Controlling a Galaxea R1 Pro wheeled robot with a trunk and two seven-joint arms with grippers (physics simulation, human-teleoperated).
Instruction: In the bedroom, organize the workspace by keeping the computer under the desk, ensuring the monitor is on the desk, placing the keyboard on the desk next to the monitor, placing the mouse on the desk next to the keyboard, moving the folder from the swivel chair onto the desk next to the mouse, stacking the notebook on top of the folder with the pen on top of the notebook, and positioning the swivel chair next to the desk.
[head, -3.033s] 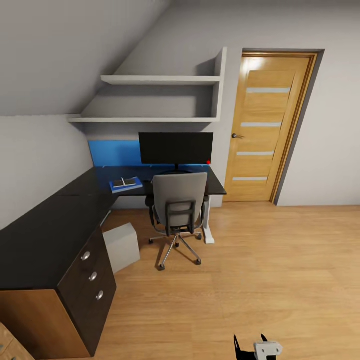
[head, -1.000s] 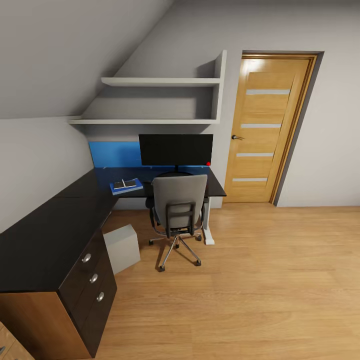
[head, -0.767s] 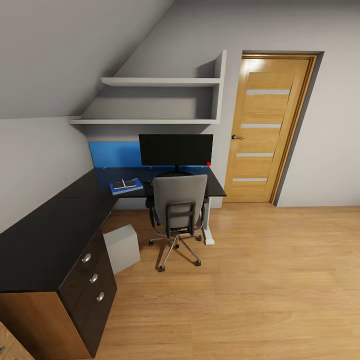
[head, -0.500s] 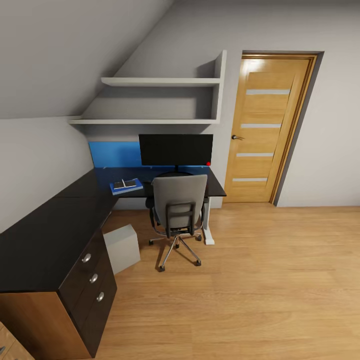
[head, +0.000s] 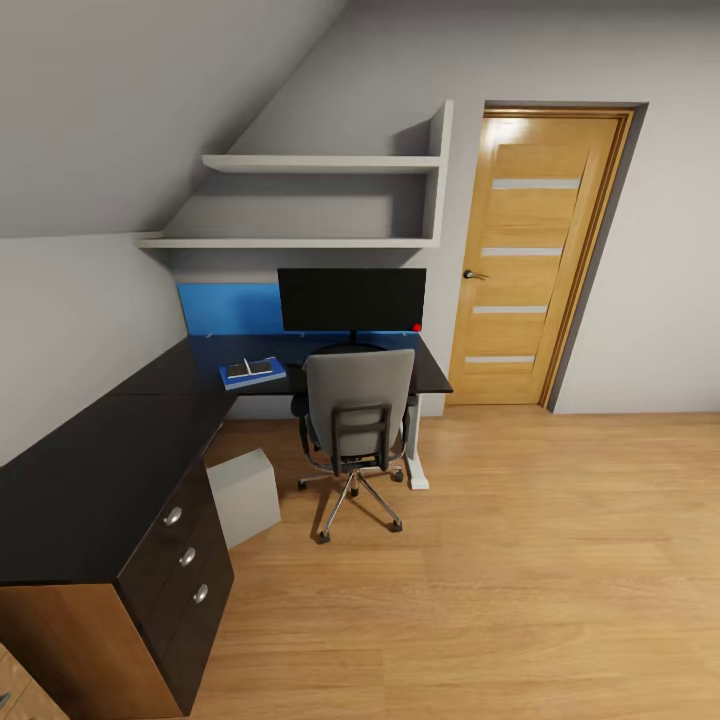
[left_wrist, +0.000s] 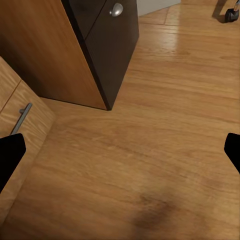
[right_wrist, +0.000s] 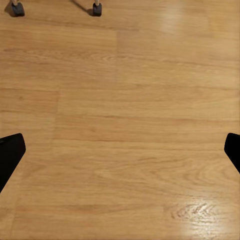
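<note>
The black L-shaped desk (head: 95, 470) runs along the left and back walls. On its back part stands the monitor (head: 352, 298). Left of the monitor the blue folder (head: 271, 376) lies on the desk, with the greyish notebook (head: 249, 367) on top of it. The pen is too small to make out. Pushed up to the desk in front of the monitor is the grey swivel chair (head: 358, 400), which hides the keyboard and the mouse. The light-grey computer (head: 245, 495) stands on the floor beside the drawer unit, under the desk's edge. My left gripper (left_wrist: 120, 152) and right gripper (right_wrist: 120, 152) are open and empty above the wooden floor.
A wooden door (head: 530, 260) stands shut at the back right. Two grey shelves (head: 320, 160) hang above the desk. The drawer unit's knob (left_wrist: 116, 9) and a light wooden chest with a bar handle (left_wrist: 21, 117) lie near my left gripper. Chair casters (right_wrist: 96, 7) show ahead of my right gripper.
The head view has shifted slightly since three seconds ago, and the right gripper has dropped out of its bottom edge. Nothing has moved in the last second.
</note>
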